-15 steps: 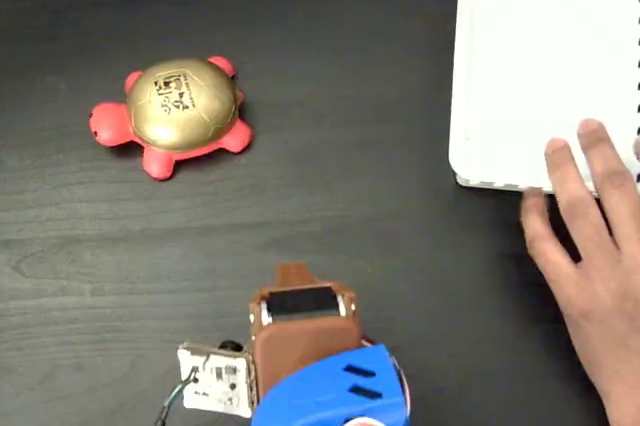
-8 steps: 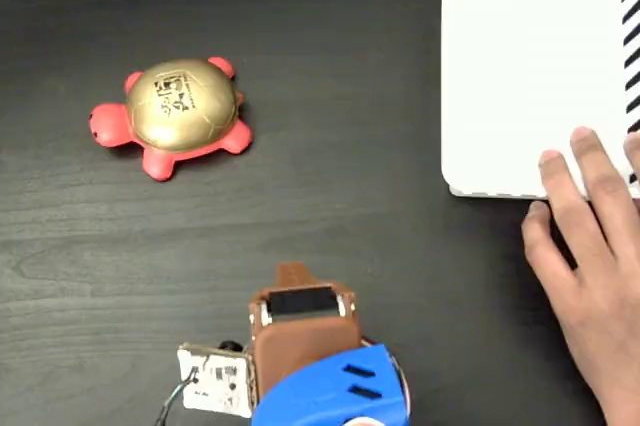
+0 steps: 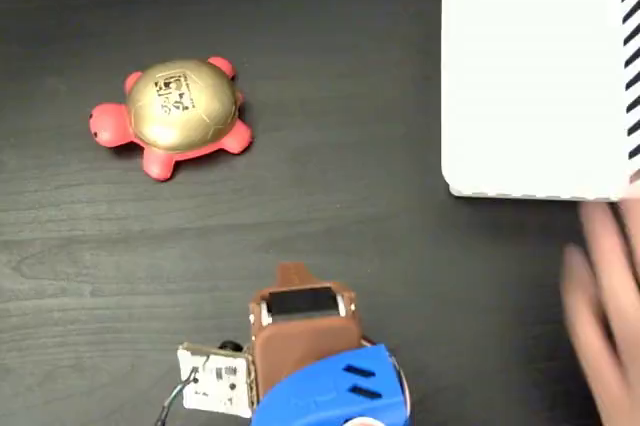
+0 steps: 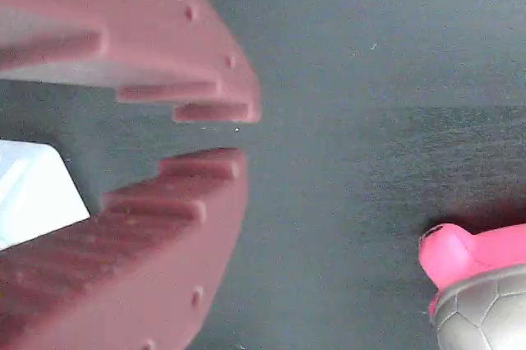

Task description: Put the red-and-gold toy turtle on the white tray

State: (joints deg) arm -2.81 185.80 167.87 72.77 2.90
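Observation:
The red-and-gold toy turtle (image 3: 182, 111) rests on the dark table at the left of the fixed view, gold shell up. In the wrist view its coral foot and shell edge (image 4: 481, 284) show at the lower right. The white tray (image 3: 530, 76) lies at the top right with nothing on it, black slots along its top and right sides. My gripper (image 3: 292, 274) sits at the bottom centre, well apart from both. Seen from the wrist, the gripper (image 4: 242, 135) has its red-brown jaws drawn almost together, with only a narrow slit and nothing between them.
A person's hand (image 3: 605, 306), blurred, hovers over the table just below the tray's lower right corner. The arm's blue body (image 3: 330, 396) and a small circuit board (image 3: 215, 381) fill the bottom edge. A white corner (image 4: 33, 194) shows behind the jaws.
The hand shifted the tray slightly left and squared it, then let go and pulled back toward the lower right. Turtle and arm have not moved.

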